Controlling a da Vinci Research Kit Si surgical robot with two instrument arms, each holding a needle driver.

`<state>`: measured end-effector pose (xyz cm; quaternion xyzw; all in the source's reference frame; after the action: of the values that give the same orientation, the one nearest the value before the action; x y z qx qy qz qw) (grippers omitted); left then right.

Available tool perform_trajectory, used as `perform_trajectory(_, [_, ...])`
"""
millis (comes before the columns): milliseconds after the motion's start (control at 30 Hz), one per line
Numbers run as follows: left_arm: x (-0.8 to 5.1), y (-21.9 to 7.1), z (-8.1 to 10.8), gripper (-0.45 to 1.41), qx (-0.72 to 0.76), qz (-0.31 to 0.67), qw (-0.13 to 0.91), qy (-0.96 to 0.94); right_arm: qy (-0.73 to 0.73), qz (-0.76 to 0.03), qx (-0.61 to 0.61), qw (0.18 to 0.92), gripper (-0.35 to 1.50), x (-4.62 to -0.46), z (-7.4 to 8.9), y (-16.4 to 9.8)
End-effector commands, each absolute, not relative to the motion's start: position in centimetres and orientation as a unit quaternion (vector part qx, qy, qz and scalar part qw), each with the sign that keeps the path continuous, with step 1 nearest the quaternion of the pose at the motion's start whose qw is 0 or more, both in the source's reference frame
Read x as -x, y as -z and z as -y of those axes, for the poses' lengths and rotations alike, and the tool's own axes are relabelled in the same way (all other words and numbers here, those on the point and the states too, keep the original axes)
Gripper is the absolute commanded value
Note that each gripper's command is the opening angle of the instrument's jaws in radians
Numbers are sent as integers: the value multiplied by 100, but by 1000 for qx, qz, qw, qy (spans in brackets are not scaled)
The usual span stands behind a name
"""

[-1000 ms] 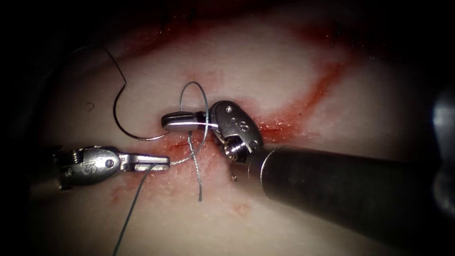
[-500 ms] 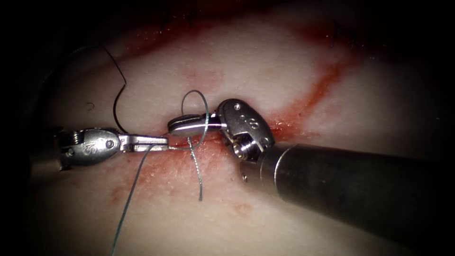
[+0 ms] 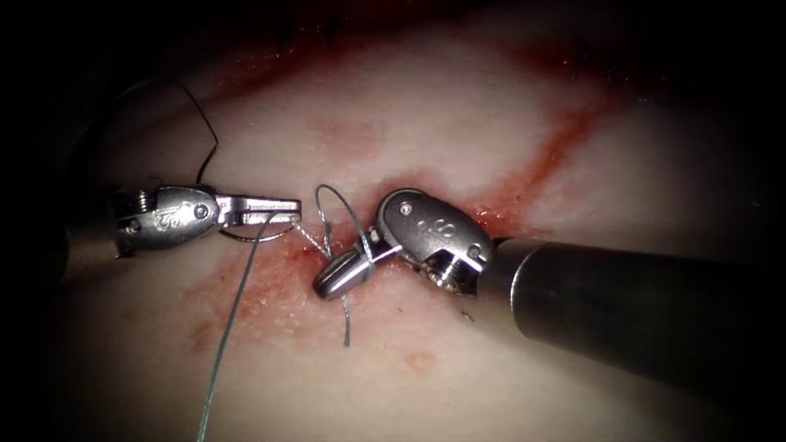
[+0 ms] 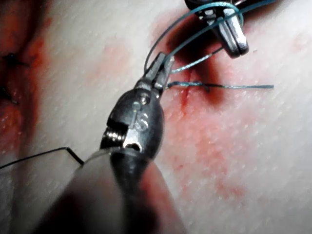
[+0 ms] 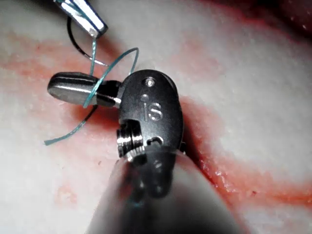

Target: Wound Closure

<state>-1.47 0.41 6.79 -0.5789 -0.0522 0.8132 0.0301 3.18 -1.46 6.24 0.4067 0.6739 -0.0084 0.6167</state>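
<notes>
My left tool (image 3: 282, 209) is shut on the blue-grey thread (image 3: 237, 303) just left of the stitch site on the cut (image 3: 499, 214). Its jaws (image 4: 163, 61) pinch the strand close to the tissue. My right tool (image 3: 334, 279) has its jaws shut on nothing, with a loop of thread (image 3: 337, 205) wrapped around them (image 5: 61, 87). The short thread tail (image 3: 346, 323) lies on the tissue just below those jaws. The curved needle (image 3: 203, 170) lies free on the tissue at the left, not in it, partly hidden behind the left tool.
Red fluid (image 3: 565, 143) stains the tissue along the cut and around the stitch. The thick right shaft (image 3: 639, 303) covers the lower right. Dark thread (image 3: 196, 102) trails from the needle toward the upper left.
My left tool has risen with its thread. My right tool's jaws have swung down toward the short tail, keeping the loop around them, and the loop has shrunk.
</notes>
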Motion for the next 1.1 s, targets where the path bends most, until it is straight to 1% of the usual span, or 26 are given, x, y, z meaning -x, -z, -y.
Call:
perform_trajectory(33, [153, -685, -37, -45, 579, 53, 30, -813, 67, -657, -421, 621, 11, -326, 149, -631])
perform_trajectory(67, [153, -685, -37, -45, 579, 53, 30, -813, 85, -650, -425, 624, 22, -327, 150, -631])
perform_trajectory(100, [153, -685, -37, -45, 579, 53, 30, -813, 85, -650, -425, 624, 22, -327, 150, -631])
perform_trajectory(133, [152, -684, -36, -45, 579, 52, 30, -813, 116, -639, -425, 631, 39, -328, 151, -630])
perform_trajectory(167, [152, -684, -35, -45, 579, 52, 30, -813, 127, -636, -425, 631, 44, -329, 151, -630])
perform_trajectory(267, [152, -683, -34, -45, 579, 52, 30, -813, 155, -619, -419, 646, 76, -333, 152, -630])
perform_trajectory(400, [152, -684, -31, -45, 578, 51, 30, -814, 181, -603, -421, 653, 86, -337, 158, -631])
perform_trajectory(433, [152, -684, -31, -45, 578, 51, 30, -814, 189, -597, -422, 655, 93, -339, 161, -632])
perform_trajectory(600, [150, -684, -30, -45, 578, 51, 29, -814, 208, -587, -423, 658, 100, -345, 171, -636])
perform_trajectory(900, [142, -686, -24, -45, 579, 51, 25, -813, 234, -544, -411, 694, 100, -358, 177, -653])
perform_trajectory(1100, [136, -687, -19, -45, 579, 54, 27, -813, 241, -531, -402, 706, 91, -367, 182, -666])
